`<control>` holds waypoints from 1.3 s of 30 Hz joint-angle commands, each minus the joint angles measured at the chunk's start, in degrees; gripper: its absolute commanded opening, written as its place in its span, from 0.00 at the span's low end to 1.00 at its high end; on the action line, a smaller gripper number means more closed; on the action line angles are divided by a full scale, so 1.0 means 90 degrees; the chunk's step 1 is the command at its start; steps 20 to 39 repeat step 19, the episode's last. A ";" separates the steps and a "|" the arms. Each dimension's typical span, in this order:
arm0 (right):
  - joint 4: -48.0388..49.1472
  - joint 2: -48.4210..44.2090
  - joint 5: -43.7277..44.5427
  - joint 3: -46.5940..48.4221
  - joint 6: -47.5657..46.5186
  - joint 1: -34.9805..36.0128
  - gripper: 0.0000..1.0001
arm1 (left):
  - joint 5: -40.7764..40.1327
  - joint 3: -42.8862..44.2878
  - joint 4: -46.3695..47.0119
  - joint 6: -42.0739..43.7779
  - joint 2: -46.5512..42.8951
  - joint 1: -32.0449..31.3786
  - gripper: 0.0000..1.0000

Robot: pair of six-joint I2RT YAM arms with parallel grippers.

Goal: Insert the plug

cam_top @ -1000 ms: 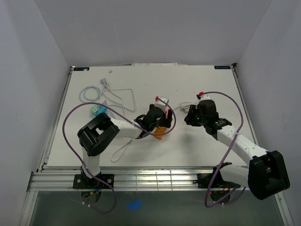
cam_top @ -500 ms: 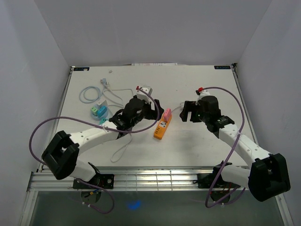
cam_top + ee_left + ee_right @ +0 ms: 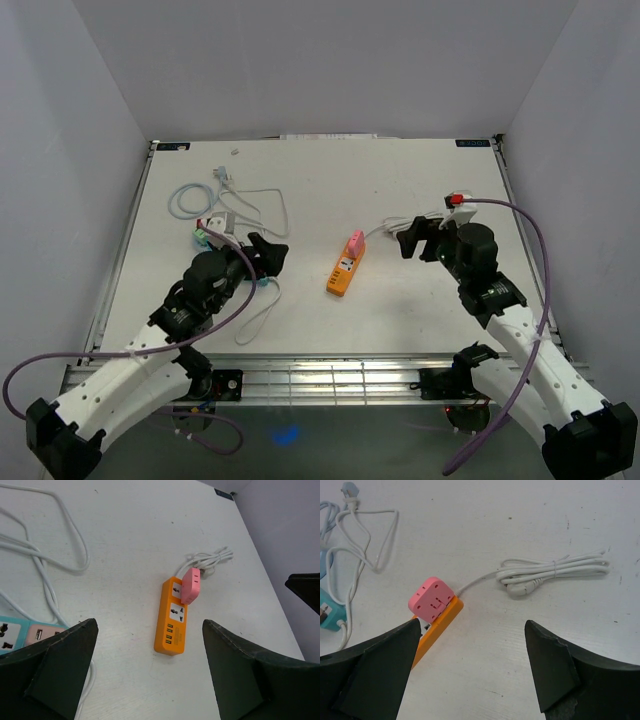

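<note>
An orange power strip (image 3: 343,275) lies at the table's middle, and a pink plug (image 3: 354,243) sits in its far socket. The left wrist view shows the strip (image 3: 171,627) and the plug (image 3: 190,585) ahead of my left gripper (image 3: 149,625). The left gripper (image 3: 268,254) is open and empty, to the left of the strip. My right gripper (image 3: 418,238) is to the strip's right, also open and empty. In the right wrist view the plug (image 3: 431,599) stands on the strip (image 3: 439,622), just past the right gripper (image 3: 472,624).
A bundled white cord (image 3: 555,570) runs from the orange strip toward the right gripper. A teal and pink power strip (image 3: 15,635) with loose white cables (image 3: 250,205) and a light blue cable (image 3: 185,200) lies at the left.
Both arms have drawn back from the orange strip, the left one swinging left and up. The right gripper has opened, and the pink plug stays in the strip.
</note>
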 commanded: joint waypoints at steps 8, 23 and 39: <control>0.0312 -0.0738 0.0435 -0.0471 -0.0098 -0.0018 0.89 | -0.0677 -0.0866 -0.0580 -0.0304 -0.1929 0.0037 0.96; -0.0069 -0.1021 0.0416 -0.0472 -0.0068 -0.0018 0.89 | -0.0805 -0.0935 -0.0873 -0.0460 -0.2272 0.0037 0.96; -0.0069 -0.1021 0.0416 -0.0472 -0.0068 -0.0018 0.89 | -0.0805 -0.0935 -0.0873 -0.0460 -0.2272 0.0037 0.96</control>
